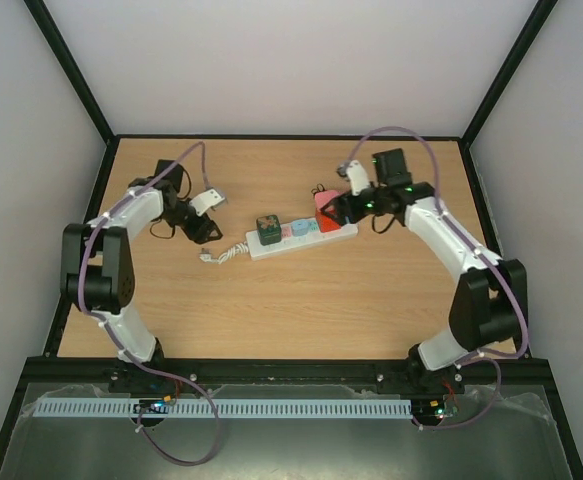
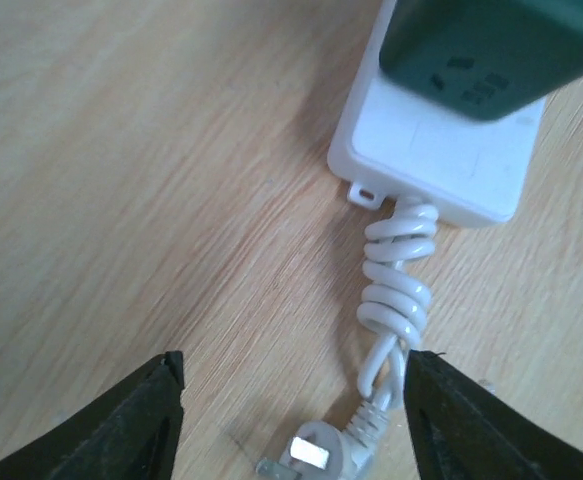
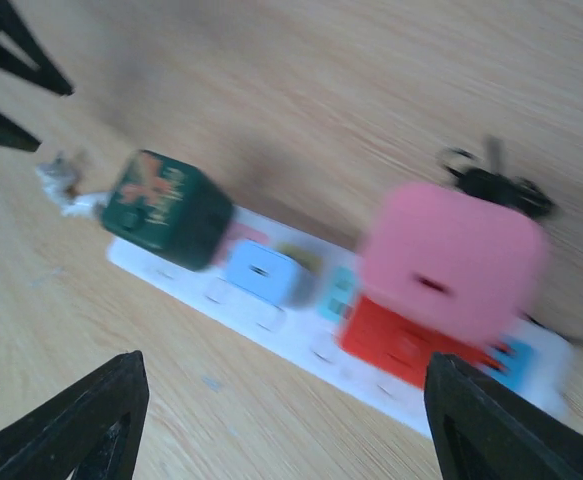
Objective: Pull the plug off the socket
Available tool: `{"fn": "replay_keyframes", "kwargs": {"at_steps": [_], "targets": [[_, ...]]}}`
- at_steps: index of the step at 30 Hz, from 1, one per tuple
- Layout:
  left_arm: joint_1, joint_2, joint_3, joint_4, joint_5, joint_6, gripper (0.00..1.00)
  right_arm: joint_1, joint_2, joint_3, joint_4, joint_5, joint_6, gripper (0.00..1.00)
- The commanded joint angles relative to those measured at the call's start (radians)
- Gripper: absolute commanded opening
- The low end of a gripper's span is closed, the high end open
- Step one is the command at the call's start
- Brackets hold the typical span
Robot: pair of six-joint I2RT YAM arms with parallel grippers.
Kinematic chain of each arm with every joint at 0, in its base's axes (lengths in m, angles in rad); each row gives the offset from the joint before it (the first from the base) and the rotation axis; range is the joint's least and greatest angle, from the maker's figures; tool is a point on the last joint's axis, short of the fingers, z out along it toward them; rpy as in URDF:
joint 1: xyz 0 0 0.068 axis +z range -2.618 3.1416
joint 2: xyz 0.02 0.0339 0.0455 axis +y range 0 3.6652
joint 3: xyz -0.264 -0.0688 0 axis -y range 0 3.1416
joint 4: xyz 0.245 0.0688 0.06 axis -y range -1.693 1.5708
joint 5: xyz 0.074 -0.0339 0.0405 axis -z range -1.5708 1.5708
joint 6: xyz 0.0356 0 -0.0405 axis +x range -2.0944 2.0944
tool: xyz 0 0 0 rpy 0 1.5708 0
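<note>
The socket (image 1: 306,240) is a long white strip lying mid-table. A dark green plug (image 1: 268,230) sits in its left end, a small light-blue plug (image 1: 298,229) beside it, and a pink block on a red one (image 1: 326,204) near its right end. In the blurred right wrist view the pink block (image 3: 451,255) tops the red plug (image 3: 396,342). My right gripper (image 3: 286,400) is open, just short of the strip (image 3: 291,345). My left gripper (image 2: 293,370) is open over the coiled cord (image 2: 396,275), and the cord's own white plug (image 2: 321,455) lies on the table between its fingers.
A small black tangle of wire (image 3: 491,182) lies behind the pink block. The wooden table (image 1: 301,310) is fenced by black frame rails (image 1: 71,75) and grey walls. Both arm bases stand at the near edge.
</note>
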Motion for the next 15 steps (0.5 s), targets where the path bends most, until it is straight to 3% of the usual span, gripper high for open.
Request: {"fn": "replay_keyframes", "kwargs": {"at_steps": [1,7,15], "targets": [[-0.033,0.068,0.019,0.030,-0.088,0.043,0.60,-0.137,-0.077,-0.072,-0.105,0.001,-0.039,0.74],[-0.109,0.089,-0.060,0.097,-0.213,0.094,0.50,-0.283,-0.074,-0.157,-0.125,0.088,-0.068,0.66],[-0.177,0.045,-0.198,0.117,-0.262,0.160,0.39,-0.311,0.017,-0.227,-0.038,0.185,-0.087,0.54]]}}
